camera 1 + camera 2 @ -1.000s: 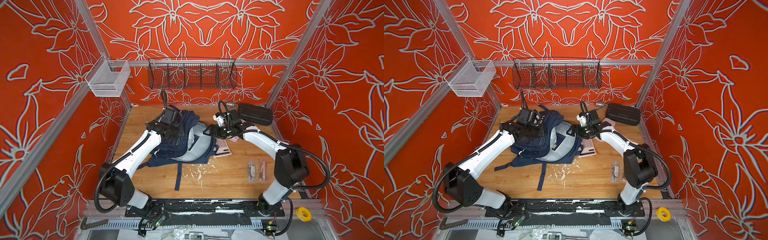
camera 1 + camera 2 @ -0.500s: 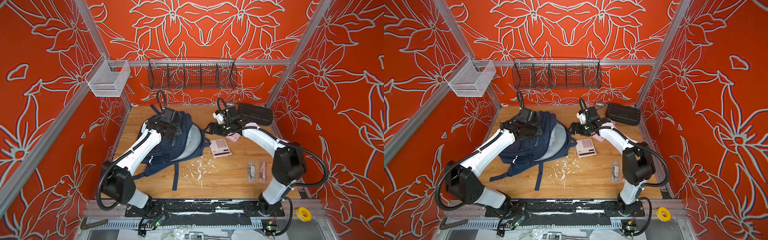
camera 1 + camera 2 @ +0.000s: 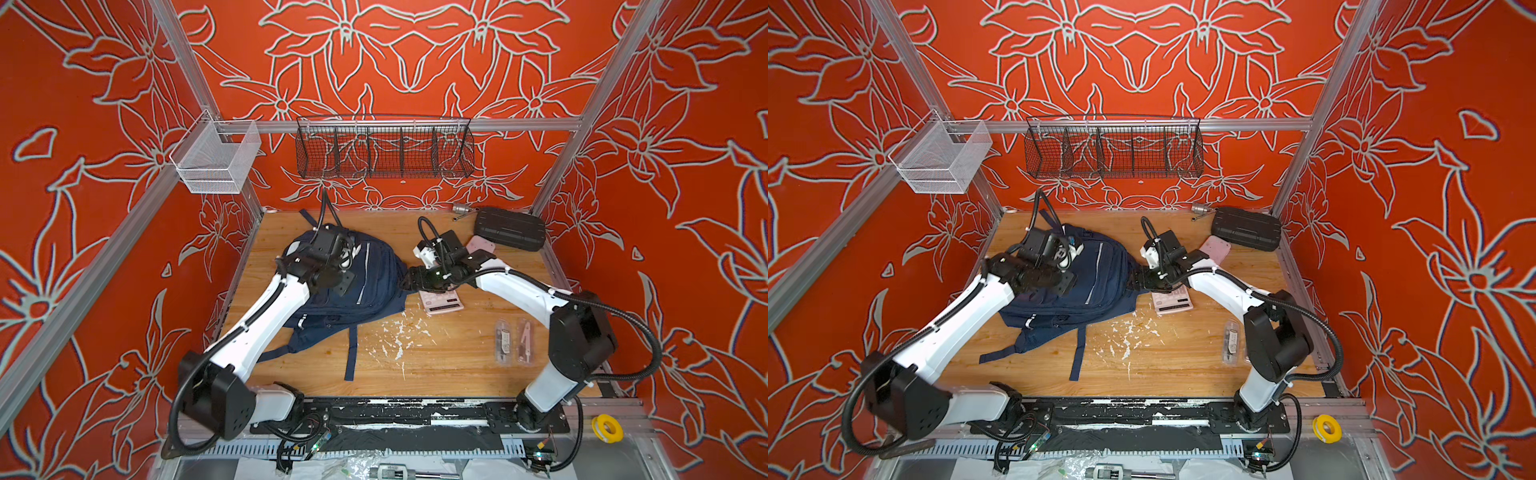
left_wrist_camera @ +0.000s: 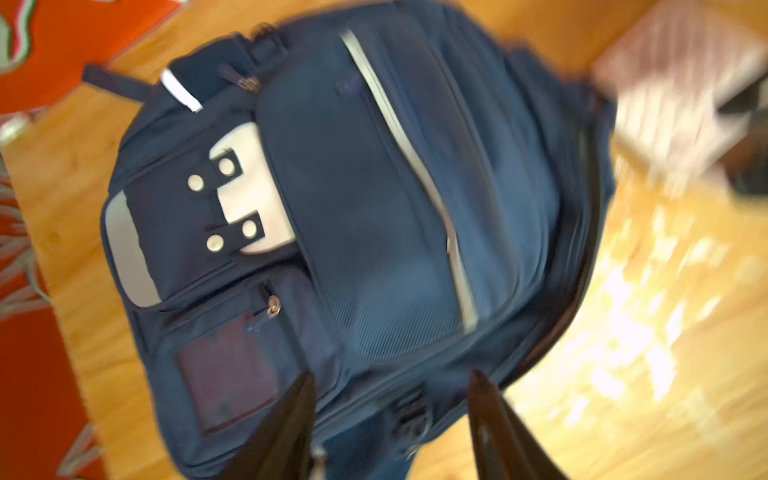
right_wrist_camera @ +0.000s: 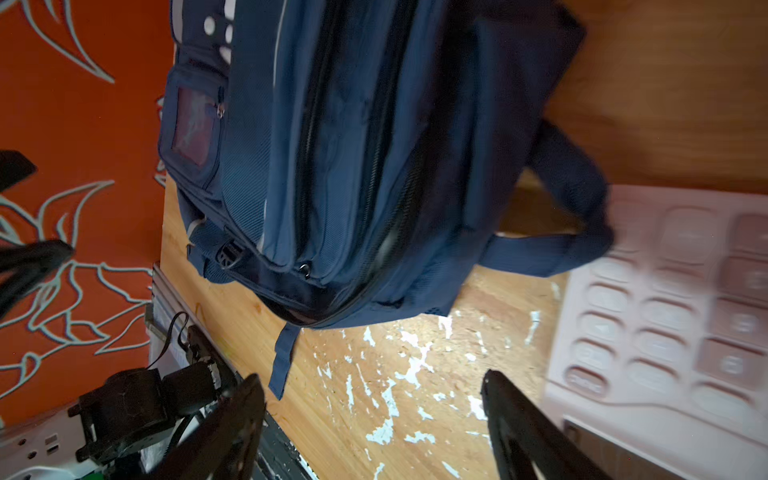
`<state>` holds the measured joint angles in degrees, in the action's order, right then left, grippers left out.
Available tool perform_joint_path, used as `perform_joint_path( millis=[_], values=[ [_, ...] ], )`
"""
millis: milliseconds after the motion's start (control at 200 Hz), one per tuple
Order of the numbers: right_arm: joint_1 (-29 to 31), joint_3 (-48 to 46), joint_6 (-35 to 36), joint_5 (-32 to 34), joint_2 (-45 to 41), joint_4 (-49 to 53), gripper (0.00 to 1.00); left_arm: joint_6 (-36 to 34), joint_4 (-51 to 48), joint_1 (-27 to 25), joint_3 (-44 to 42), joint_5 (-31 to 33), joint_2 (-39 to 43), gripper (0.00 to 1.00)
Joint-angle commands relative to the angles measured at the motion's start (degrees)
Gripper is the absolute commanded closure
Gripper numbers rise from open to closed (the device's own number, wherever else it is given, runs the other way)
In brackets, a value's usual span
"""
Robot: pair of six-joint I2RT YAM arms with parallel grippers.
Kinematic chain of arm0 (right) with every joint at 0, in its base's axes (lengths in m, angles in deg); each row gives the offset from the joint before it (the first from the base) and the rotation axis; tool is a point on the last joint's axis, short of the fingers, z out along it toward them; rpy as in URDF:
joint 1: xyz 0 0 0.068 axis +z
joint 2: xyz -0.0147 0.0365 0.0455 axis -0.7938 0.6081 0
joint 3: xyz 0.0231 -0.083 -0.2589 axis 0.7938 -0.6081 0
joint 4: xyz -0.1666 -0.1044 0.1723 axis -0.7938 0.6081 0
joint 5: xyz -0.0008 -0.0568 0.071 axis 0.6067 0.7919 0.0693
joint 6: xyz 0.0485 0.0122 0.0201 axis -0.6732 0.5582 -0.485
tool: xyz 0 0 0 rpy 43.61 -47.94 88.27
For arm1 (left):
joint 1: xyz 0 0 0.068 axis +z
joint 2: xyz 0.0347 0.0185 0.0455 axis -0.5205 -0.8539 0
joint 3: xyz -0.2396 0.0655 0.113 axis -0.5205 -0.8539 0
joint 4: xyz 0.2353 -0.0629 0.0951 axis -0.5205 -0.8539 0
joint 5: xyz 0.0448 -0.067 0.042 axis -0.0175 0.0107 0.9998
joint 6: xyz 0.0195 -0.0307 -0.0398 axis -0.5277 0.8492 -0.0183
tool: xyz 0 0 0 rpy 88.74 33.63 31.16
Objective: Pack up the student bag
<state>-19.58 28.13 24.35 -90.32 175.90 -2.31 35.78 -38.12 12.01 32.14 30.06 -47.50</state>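
Lying flat at centre-left in both top views, the student bag (image 3: 374,286) is ungripped: the left gripper (image 4: 392,378) hangs jaws apart over its front, and the right gripper (image 5: 370,378) stands wide apart at its right edge. Limp fabric may drag along, or the right arm may shove the pink calculator (image 3: 440,300) just beside it. There is bare table (image 3: 415,365) at lower centre.
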Motion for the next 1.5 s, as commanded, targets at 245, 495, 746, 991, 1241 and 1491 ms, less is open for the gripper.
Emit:
perform_joint_path(
  millis=[245,495,746,991,1241,1491],
  values=[
    [4.22,9.18,-3.21,0.42,14.83,0.64,0.33,-33.36,1.05,8.6,-14.29,-5.07,10.88,0.46],
    [1.22,17.57,0.72,4.09,19.3,4.42,0.78,-37.58,3.44,8.96,-22.83,-4.18,14.52,0.47],
    [-2.21,24.27,4.29,1.38,23.34,8.38,0.92,-38.04,16.8,8.97,-33.61,1.19,19.02,0.47],
    [-2.15,24.18,4.49,-0.12,23.19,7.71,0.92,-35.89,29.24,8.98,-38.36,2.27,20.02,0.44],
    [-2.09,24.41,4.89,-0.67,22.87,7.82,0.91,-35.23,30.58,8.9,-36.92,-3.18,16.76,0.44],
    [-2.04,24.76,5.83,-1.08,22.3,7.98,0.88,-35.86,30.59,8.9,-35.4,-6.2,10.46,0.44]
  ],
)
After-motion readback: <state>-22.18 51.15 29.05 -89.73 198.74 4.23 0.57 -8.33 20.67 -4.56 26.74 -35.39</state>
